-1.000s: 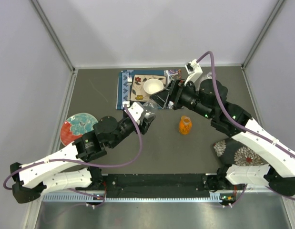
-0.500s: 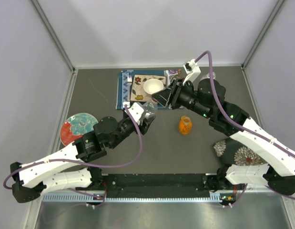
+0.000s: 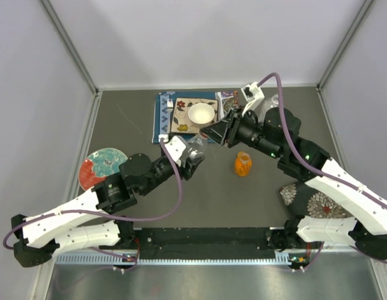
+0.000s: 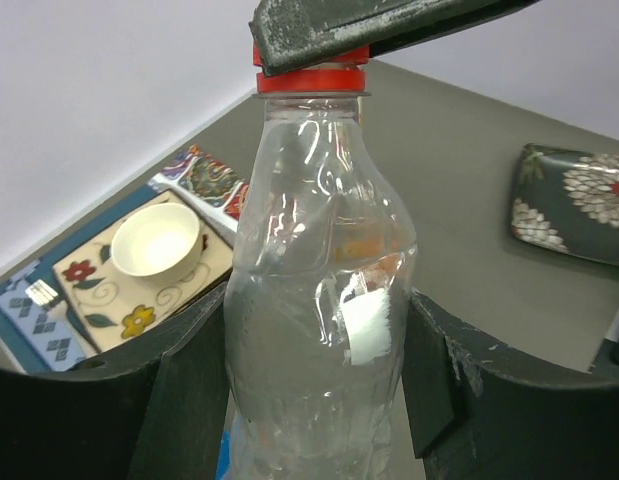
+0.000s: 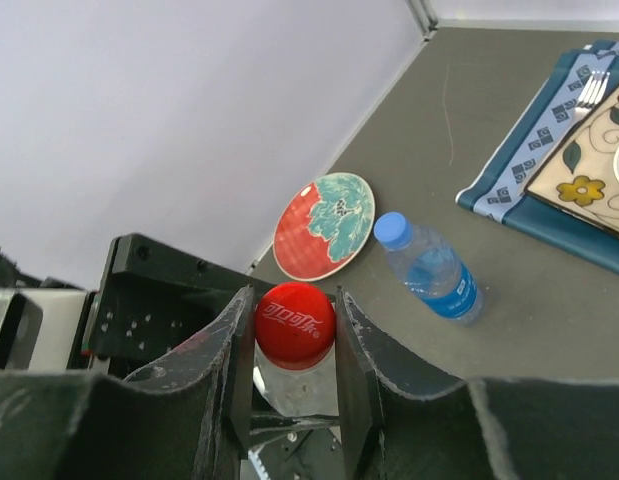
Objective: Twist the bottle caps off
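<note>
- Gripping the round red plastic screw cap (image 5: 295, 323), your right hand (image 5: 294, 335) is clamped on it from both sides.
- Your left hand (image 4: 314, 380) is clamped around the clear plastic bottle (image 4: 319, 280) under that cap, near the middle of the dark grey surface (image 3: 212, 194).

Your three cameras: one high overview, two close wrist views on one spot.

Your top camera looked steeply down from above and behind the arm bases, far enough back to take in the whole table (image 3: 124, 119). Your left wrist camera sat close against the clear bottle (image 4: 319, 300), facing slightly downward across the table, with the white bowl (image 4: 161, 240) at 9 o'clock and the dark floral plate (image 4: 574, 205) at 3 o'clock. Your right wrist camera looked down onto the red cap (image 5: 294, 322), the round plate (image 5: 324, 225) at 12 o'clock. Both wrist views shared that cap; the overview shared the bowl and both plates with them.
</note>
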Motion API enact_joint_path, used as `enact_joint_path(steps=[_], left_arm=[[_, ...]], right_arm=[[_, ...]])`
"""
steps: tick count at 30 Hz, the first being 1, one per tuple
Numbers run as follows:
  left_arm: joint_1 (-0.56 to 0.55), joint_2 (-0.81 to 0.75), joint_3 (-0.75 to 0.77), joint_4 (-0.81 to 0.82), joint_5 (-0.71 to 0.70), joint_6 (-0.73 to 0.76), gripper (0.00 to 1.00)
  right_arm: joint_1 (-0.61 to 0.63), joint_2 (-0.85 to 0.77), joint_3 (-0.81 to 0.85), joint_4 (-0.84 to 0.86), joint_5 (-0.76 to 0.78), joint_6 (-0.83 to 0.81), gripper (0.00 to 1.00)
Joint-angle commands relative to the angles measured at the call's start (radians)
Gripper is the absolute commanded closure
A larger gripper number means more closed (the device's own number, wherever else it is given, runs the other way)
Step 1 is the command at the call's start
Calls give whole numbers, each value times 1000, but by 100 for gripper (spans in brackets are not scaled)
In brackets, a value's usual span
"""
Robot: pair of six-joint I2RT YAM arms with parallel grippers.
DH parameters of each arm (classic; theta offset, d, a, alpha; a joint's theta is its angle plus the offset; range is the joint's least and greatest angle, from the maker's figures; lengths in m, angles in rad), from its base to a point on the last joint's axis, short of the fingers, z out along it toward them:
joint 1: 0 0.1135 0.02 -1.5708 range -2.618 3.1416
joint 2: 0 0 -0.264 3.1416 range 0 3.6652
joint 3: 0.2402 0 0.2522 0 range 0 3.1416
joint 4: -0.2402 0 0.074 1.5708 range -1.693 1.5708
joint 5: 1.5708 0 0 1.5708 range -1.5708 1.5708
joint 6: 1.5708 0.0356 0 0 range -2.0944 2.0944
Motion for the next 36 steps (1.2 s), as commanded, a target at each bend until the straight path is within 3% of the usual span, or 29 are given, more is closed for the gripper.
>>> enact_joint_path(steps=[1,12,21,29,36], left_arm=[[-3,-55,28,73,197,-67,98],[97,-66,91,55,699,-226,97],[261,-36,56,269,1153,-489,95],[280,-4,37,400,1261,-596,94],[280,4,36,428,1293,-622,93]], right_arm=[[2,-55,-12,35,-79,-130,100],[0,-144,-13,36,-381,-431,100],[-5,-204,-59,47,-735,-590,100],[-18,-222,-61,10,-978,-699,100],[-23,-201,-38,-114,-1050,-824,100]])
